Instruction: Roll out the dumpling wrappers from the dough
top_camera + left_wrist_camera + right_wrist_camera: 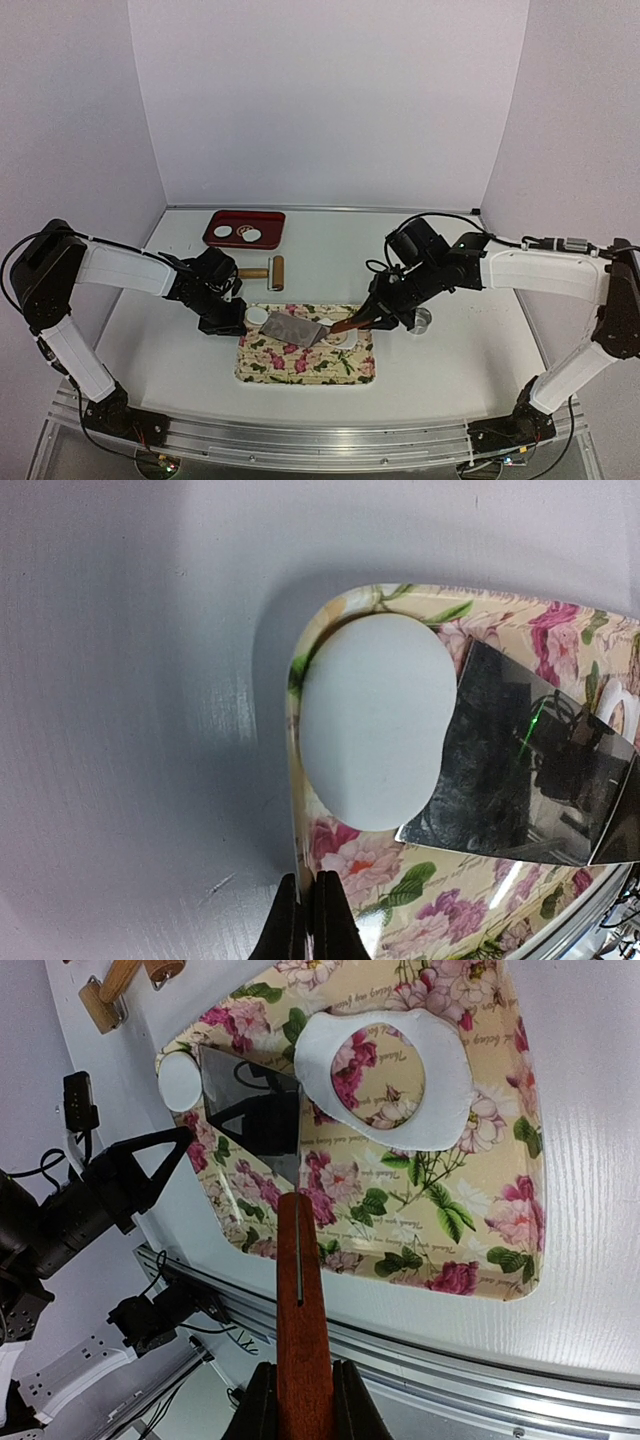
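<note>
A floral mat (300, 365) lies on the table. One round white dumpling wrapper (257, 316) (375, 720) (180, 1080) rests on the mat's far-left corner. My right gripper (375, 322) (303, 1400) is shut on the red-brown wooden handle (300, 1300) of a metal scraper. The scraper's blade (292, 330) (520, 770) (255, 1110) is held tilted over the mat, its edge against the wrapper's side. My left gripper (228, 322) (308, 920) is shut on the mat's left edge, just in front of the wrapper. A flat dough leftover with a round hole (440, 1090) lies on the mat's right half.
A red tray (270, 215) at the back left holds two more wrappers (222, 231). A wooden rolling pin (268, 271) lies between the tray and the mat. The metal ring cutter (422, 320) stands on the table right of the mat, beside my right wrist.
</note>
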Controlling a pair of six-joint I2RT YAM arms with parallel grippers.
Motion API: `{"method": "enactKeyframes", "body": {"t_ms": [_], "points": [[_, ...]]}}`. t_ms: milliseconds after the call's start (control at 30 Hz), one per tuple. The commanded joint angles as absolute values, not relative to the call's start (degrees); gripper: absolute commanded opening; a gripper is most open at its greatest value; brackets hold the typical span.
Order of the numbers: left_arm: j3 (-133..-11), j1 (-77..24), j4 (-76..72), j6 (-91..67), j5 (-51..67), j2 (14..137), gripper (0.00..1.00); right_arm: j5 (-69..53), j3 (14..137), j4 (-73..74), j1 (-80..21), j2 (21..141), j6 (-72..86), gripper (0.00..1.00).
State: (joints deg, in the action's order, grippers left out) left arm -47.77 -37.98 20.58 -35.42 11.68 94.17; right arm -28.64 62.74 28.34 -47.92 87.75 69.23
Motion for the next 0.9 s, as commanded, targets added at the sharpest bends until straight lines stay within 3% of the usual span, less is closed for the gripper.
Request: {"method": "enactKeyframes", "body": {"t_ms": [0,500,867], "points": [[-48.3,-38.2,18.5,-34.2,13.1,94.0,0.0,-24.0,62.0,37.9,-48.3,90.7,69.8,0.0],[-47.9,-38.2,18.3,-33.5,13.5,92.7,0.01,-20.7,58.3,30.9,-48.1,89.2,70.8,0.0],[-48.4,-38.2,23.6,-32.4,11.9,86.5,0.16,-21.7,53.7,21.4,-47.4,88.5,70.2,0.0]]}}
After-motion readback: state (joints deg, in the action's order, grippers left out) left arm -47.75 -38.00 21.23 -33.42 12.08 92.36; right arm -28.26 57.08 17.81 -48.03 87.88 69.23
